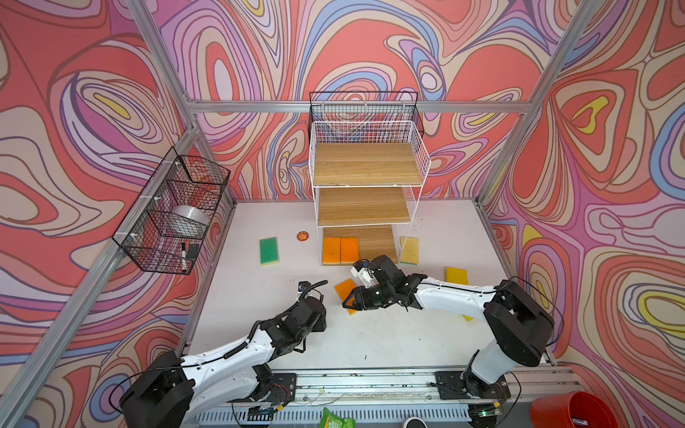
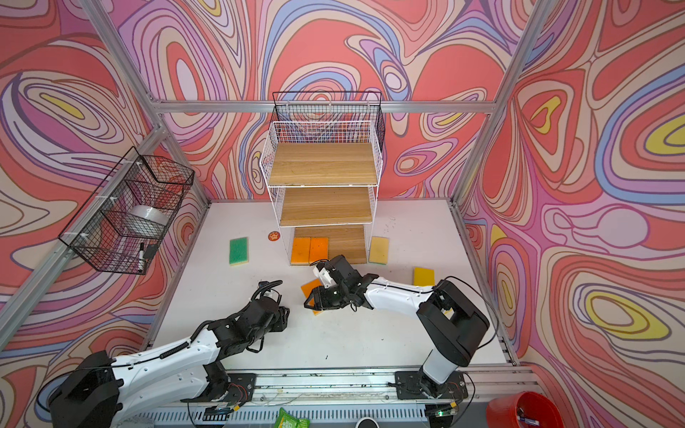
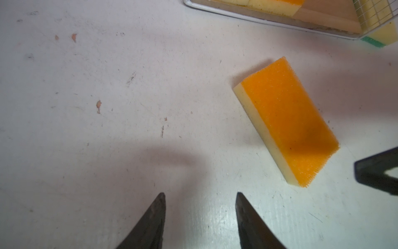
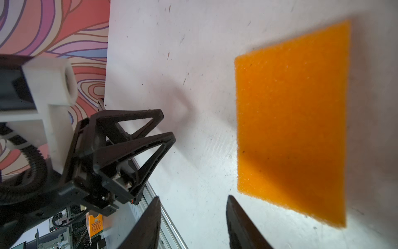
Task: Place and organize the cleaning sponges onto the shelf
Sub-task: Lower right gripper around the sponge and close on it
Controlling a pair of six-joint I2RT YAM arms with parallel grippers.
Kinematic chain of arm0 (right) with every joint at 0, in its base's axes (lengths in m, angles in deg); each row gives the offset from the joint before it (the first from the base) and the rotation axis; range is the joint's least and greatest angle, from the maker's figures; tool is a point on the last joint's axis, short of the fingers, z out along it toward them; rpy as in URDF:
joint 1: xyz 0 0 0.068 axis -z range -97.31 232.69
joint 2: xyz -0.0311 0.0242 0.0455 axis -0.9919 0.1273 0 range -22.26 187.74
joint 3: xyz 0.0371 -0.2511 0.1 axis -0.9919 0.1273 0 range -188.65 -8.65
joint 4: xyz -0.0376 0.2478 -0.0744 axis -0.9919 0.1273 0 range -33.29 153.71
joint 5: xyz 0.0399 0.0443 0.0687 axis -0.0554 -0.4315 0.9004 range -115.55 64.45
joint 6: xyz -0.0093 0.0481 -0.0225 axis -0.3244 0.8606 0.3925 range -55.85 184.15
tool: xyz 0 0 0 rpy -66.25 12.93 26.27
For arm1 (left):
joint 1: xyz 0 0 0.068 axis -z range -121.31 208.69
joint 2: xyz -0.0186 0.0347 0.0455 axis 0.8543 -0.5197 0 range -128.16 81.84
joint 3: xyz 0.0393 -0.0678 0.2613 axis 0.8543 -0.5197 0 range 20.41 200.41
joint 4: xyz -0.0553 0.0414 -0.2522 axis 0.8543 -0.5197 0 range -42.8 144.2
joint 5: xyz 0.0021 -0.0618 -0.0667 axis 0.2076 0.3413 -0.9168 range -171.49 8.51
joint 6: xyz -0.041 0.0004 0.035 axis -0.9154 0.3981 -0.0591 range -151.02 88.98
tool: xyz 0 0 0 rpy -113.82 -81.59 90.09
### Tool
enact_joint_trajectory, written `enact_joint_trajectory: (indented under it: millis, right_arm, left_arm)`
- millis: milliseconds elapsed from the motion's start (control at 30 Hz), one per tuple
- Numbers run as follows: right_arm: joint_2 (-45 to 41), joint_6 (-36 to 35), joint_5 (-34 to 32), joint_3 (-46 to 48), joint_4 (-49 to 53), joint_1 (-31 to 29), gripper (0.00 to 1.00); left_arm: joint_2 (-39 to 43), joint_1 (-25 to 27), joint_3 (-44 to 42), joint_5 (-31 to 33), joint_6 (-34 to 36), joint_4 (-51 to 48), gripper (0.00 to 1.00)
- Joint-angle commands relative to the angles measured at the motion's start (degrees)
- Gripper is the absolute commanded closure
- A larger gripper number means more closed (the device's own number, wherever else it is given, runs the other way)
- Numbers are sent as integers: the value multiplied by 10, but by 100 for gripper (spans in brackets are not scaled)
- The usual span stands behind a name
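The shelf (image 1: 367,165) stands at the back of the table, with two orange cleaning sponges (image 1: 331,251) side by side on its bottom board. A third orange sponge (image 1: 344,289) (image 3: 288,120) (image 4: 293,120) lies askew on the table. My right gripper (image 1: 346,304) (image 4: 192,197) hovers open at its near end, nothing between the fingers. My left gripper (image 2: 284,317) (image 3: 200,195) is open and empty just left of it. A green sponge (image 1: 268,251) lies left of the shelf. A pale-faced one (image 1: 409,250) lies by the shelf's right side. A yellow one (image 1: 457,276) sits behind the right arm.
A black wire basket hangs on the left wall and another (image 1: 365,107) behind the shelf. A small orange disc (image 1: 303,236) lies by the shelf's left foot. A red bucket (image 1: 571,411) stands off the table's front right. A yellow edge (image 1: 467,317) peeks from under the right arm.
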State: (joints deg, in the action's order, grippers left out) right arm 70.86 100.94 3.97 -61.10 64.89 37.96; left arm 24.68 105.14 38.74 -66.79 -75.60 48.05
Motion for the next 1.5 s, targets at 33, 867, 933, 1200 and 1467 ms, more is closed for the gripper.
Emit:
enact_joint_trajectory:
  millis: [33,867,933,1200,1467]
  right_arm:
    - [-10,-37,-6,-6,53,56,56]
    - [80,-106,37,-8,58,100,58]
    - [80,-105,40,-3,56,100,56]
    - [98,-96,33,12,38,99,56]
    - [102,-82,32,15,20,99,76]
  left_arm:
    - [8,-8,7,-2,5,-13,46]
    - [-8,-17,-4,-8,3,1,44]
    - [-10,-18,-4,-12,3,4,44]
    - [-1,-20,-5,-11,1,-3,44]
    - [12,-21,-4,-11,1,-16,44]
